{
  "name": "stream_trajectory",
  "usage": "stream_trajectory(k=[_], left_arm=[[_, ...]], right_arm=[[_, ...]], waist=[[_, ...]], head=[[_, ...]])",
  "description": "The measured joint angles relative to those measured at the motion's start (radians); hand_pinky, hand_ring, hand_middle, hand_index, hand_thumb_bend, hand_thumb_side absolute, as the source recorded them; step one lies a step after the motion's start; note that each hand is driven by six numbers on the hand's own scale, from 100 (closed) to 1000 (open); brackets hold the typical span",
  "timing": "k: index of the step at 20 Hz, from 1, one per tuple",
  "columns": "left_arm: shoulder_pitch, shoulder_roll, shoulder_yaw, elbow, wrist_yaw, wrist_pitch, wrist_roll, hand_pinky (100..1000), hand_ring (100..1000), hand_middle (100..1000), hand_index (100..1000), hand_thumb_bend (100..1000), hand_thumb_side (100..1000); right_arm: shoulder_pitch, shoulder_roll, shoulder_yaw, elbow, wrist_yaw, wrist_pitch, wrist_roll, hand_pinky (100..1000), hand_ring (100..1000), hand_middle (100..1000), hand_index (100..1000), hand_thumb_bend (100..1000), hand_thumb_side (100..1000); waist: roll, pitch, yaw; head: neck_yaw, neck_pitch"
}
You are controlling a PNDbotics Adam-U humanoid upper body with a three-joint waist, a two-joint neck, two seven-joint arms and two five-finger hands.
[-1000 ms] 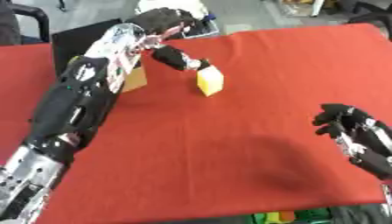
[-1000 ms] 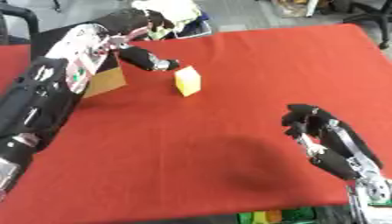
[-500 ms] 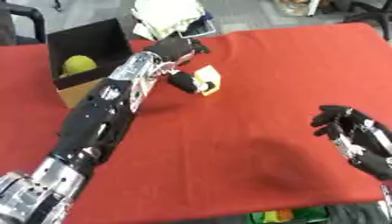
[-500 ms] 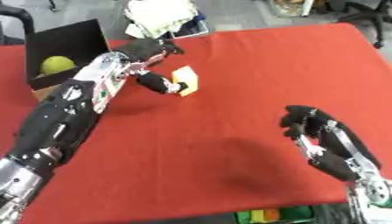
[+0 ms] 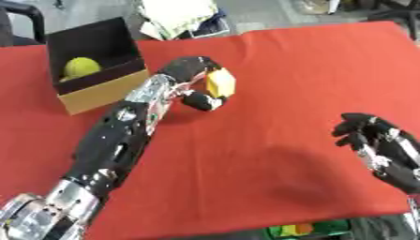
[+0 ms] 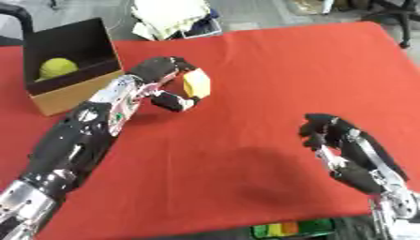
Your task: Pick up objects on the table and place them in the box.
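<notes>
A yellow block (image 5: 221, 83) lies on the red table (image 5: 279, 70), just right of a cardboard box (image 5: 102, 91) with a black inside. A yellow-green ball (image 5: 79, 67) rests in the box. My left arm stretches up from the lower left. My left hand (image 5: 190, 69) curls over the block's left side, fingers on top and thumb (image 5: 203, 101) under its lower edge. My right hand (image 6: 348, 147) hovers open above the cloth at the lower right, away from everything.
White papers and a bag (image 5: 175, 16) lie past the table's far edge. A dark chair (image 5: 20, 14) stands at the far left. Something green and orange (image 5: 294, 229) shows below the near edge. Red cloth stretches bare between my hands.
My left hand has come down to the yellow block and curled round it. The box and ball have come into view. My right hand has stayed put.
</notes>
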Motion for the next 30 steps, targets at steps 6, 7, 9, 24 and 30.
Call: stream_trajectory(k=[6,7,9,24,30], left_arm=[[0.010,-0.017,0.030,0.034,-0.007,0.049,0.092,704,709,737,881,187,559],[0.011,-0.018,0.035,0.040,-0.005,0.055,0.106,703,706,735,878,184,567],[0.011,-0.019,0.045,0.050,0.000,0.067,0.130,703,705,733,875,176,578],[-0.005,-0.010,0.059,0.069,0.070,0.015,0.015,678,598,625,797,100,644],[-0.007,-0.004,0.058,0.056,0.074,-0.009,-0.059,611,465,457,656,100,471]], right_arm=[[-0.007,0.001,0.001,0.000,0.000,-0.003,0.004,635,713,657,833,100,470],[-0.007,0.001,0.001,0.000,0.000,-0.003,0.004,635,713,657,833,100,470],[-0.007,0.001,0.001,0.000,0.000,-0.004,0.005,635,713,657,833,100,470],[-0.009,0.009,0.001,0.000,0.000,-0.004,0.011,635,714,657,833,100,470],[-0.011,0.009,0.001,0.000,0.000,-0.003,0.012,635,714,657,834,100,470]], waist=[[-0.001,0.007,-0.014],[-0.001,0.008,-0.017],[-0.003,0.009,-0.024],[0.002,0.012,-0.035],[0.002,0.007,-0.035]], head=[[0.004,0.000],[0.005,0.000],[0.008,0.000],[0.009,0.000],[0.009,0.000]])
